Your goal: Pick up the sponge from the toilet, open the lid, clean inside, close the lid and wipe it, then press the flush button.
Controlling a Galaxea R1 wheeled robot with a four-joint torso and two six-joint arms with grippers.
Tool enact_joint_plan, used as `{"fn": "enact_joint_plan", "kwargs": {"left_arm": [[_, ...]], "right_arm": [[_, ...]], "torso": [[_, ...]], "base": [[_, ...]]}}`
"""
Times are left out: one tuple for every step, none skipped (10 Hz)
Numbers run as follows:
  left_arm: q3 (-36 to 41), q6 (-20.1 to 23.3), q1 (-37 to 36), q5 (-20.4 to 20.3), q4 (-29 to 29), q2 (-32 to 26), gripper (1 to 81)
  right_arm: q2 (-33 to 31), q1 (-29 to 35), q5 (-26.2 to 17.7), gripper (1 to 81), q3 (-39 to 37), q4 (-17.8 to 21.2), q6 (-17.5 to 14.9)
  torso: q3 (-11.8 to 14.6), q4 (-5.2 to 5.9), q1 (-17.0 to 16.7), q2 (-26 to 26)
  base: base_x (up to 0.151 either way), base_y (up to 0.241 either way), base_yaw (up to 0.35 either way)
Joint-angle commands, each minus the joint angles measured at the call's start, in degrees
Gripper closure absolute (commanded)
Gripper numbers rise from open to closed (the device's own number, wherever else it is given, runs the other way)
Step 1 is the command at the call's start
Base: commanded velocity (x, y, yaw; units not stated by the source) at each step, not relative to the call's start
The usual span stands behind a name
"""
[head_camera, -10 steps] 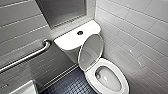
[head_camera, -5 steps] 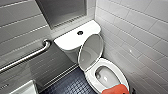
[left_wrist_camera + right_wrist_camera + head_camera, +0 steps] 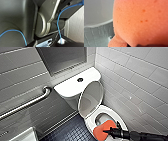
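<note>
Your right gripper (image 3: pixel 113 131) had its jaws clamped on the bright orange-red, rounded soft sponge (image 3: pixel 102 129), at the front edge of the white glossy ceramic toilet (image 3: pixel 75 88) bowl. The smooth white oval plastic lid (image 3: pixel 91 95) stood raised against that toilet's tank.

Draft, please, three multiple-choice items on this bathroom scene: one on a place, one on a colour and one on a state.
1. Where is the sponge?
A. on the floor
B. at the toilet bowl's rim, in the right pincer
C. on the grab bar
2. What colour is the sponge?
A. blue
B. white
C. orange-red
3. How is the lid?
A. shut
B. raised upright
C. taken off
Answers: 1 B, the pincer holds it at the rim; 2 C, it shows orange-red; 3 B, it stands open behind the bowl.
</note>
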Motion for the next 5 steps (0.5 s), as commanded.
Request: {"fn": "enact_joint_plan", "kwargs": {"left_arm": [[0.72,0.04,2.30,1.21,0.83,-0.66,1.0],[0.54,0.04,2.30,1.21,0.65,-0.66,1.0],[0.54,0.04,2.30,1.21,0.56,-0.66,1.0],[0.37,0.04,2.30,1.21,0.48,-0.66,1.0],[0.02,-0.05,2.30,1.21,0.47,-0.66,1.0]], "right_arm": [[6.10,10.38,-11.23,81.1,-7.93,1.86,0.42],[9.43,11.62,-12.37,81.1,-11.87,1.86,0.60],[12.35,12.24,-12.73,81.1,-15.67,1.86,1.38],[14.90,13.20,-12.81,81.1,-18.75,1.68,3.14],[16.74,14.16,-12.82,81.1,-20.94,1.86,3.58]], "torso": [[0.00,0.00,0.00,0.00],[0.00,0.00,0.00,0.00],[0.00,0.00,0.00,0.00],[0.00,0.00,0.00,0.00],[0.00,0.00,0.00,0.00]], "base": [[0.000,0.000,0.000],[0.000,0.000,0.000],[0.000,0.000,0.000],[0.000,0.000,0.000],[0.000,0.000,0.000]]}}
